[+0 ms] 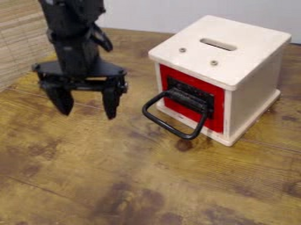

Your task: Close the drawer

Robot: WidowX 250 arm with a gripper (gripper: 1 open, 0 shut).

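We bring our spread claw [87, 112], with nothing in it, closer to the red drawer [193, 98].

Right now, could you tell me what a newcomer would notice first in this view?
Probably the glossy red drawer front on the right, set in a cream-white cabinet with a slot on top. Its big black loop handle juts out toward the middle. Left of it, the dark gripper hangs over the wooden surface, fingers pointing down and apart.
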